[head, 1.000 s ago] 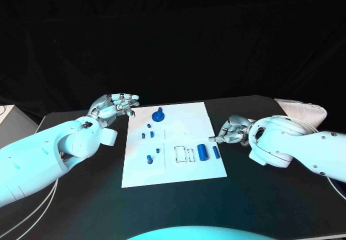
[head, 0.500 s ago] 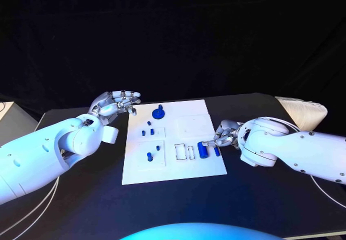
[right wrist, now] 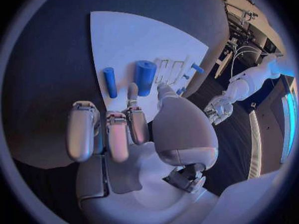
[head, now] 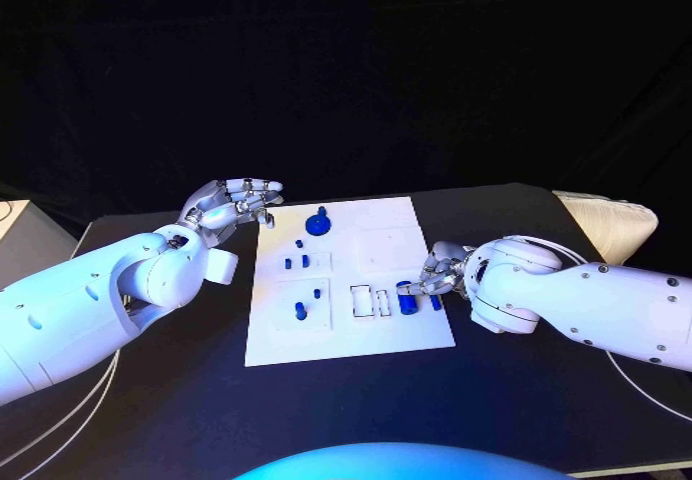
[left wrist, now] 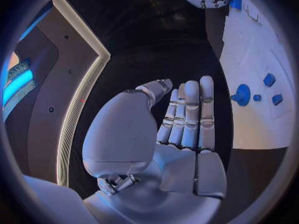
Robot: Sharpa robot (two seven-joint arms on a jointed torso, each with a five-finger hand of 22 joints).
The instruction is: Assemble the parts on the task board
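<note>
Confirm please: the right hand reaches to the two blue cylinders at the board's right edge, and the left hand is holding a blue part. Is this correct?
Not fully. The left hand holds nothing; the left wrist view shows its fingers straight and bare. The right hand does reach to the two blue cylinders at the task board's right edge.

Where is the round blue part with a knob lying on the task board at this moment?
In the head view, the round blue part lies near the far left corner of the task board, close to the left robot hand.

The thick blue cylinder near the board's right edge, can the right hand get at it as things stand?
Probably yes. The right hand hangs just beside the thick blue cylinder, fingers pointing at it, holding nothing. Only the thin blue rod lies alongside, apart from it, and nothing covers the cylinder on the task board.
</note>
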